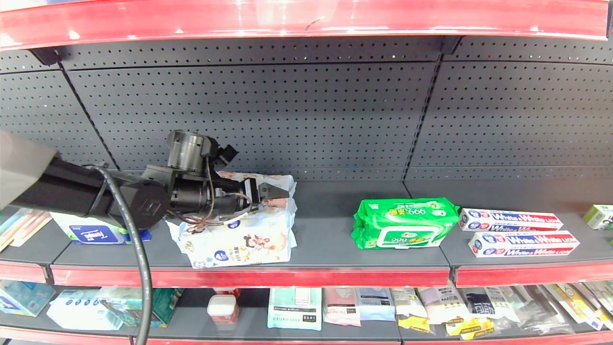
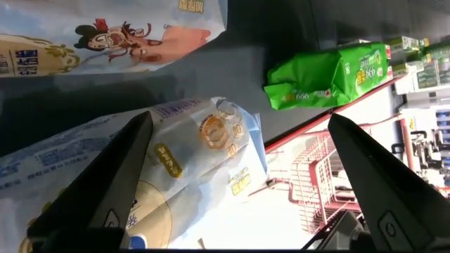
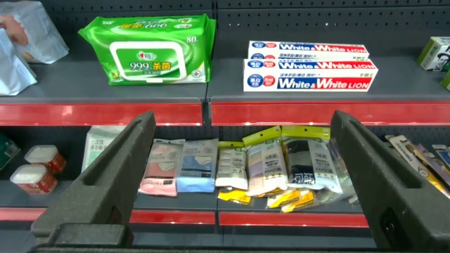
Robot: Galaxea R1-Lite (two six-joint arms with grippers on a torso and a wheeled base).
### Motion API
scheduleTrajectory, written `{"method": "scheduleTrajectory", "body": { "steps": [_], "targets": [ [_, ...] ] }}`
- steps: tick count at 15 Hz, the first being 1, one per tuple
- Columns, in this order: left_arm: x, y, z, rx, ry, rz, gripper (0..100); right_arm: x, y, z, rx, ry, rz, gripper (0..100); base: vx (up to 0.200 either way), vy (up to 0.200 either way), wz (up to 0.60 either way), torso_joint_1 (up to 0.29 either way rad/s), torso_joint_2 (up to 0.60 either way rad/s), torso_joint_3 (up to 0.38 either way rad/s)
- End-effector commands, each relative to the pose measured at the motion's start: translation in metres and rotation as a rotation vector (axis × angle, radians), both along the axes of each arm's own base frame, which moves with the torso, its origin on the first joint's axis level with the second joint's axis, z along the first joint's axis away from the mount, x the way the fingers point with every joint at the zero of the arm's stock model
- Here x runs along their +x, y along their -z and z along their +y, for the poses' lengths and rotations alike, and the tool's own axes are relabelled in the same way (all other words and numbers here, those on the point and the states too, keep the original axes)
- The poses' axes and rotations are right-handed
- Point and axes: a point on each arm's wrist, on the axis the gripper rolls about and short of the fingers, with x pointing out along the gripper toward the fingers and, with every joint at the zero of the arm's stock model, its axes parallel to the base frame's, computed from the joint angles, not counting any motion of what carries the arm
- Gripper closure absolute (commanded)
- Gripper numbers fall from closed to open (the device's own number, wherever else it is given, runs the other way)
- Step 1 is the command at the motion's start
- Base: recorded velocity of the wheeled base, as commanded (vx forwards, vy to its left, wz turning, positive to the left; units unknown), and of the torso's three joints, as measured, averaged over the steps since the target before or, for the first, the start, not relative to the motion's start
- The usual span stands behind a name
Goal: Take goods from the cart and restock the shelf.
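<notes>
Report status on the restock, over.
Left gripper open over white cartoon-print packs on the shelf. Right gripper open, empty, facing the shelf. Green wipes pack lies apart; nothing in the way.

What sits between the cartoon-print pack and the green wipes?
Only bare dark grey shelf board, between the white cartoon-print plastic pack and the green plastic wipes pack; head view shows it.

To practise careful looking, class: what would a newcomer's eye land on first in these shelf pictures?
The left gripper, open, hangs over white cartoon-printed packs at the left of the grey shelf. Right of them lies a bright green wipes pack, then two toothpaste boxes.
</notes>
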Motion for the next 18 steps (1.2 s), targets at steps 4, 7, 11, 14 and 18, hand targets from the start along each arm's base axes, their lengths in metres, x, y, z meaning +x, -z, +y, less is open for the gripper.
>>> {"method": "scheduleTrajectory", "body": {
  "steps": [4, 7, 11, 14, 18],
  "targets": [
    [-0.002, 0.002, 0.001, -0.004, 0.015, 0.024, 0, 0.000, 0.000, 0.000, 0.000, -0.001, 0.002, 0, 0.000, 0.000, 0.00, 0.000, 0.00, 0.000],
    [-0.001, 0.003, 0.006, -0.013, 0.018, 0.031, 0, 0.000, 0.000, 0.000, 0.000, -0.001, 0.001, 0, 0.000, 0.000, 0.00, 0.000, 0.00, 0.000],
    [-0.001, 0.005, 0.011, -0.025, 0.031, 0.055, 0, 0.000, 0.000, 0.000, 0.000, -0.001, 0.001, 0, 0.000, 0.000, 0.00, 0.000, 0.00, 0.000],
    [0.000, 0.006, 0.014, -0.049, 0.059, 0.072, 0, 0.000, 0.000, 0.000, 0.000, -0.001, 0.001, 0, 0.000, 0.000, 0.00, 0.000, 0.00, 0.000],
    [0.003, 0.006, 0.018, -0.073, 0.081, 0.075, 0, 0.000, 0.000, 0.000, 0.000, -0.001, 0.001, 0, 0.000, 0.000, 0.00, 0.000, 0.00, 0.000]
  ]
}}
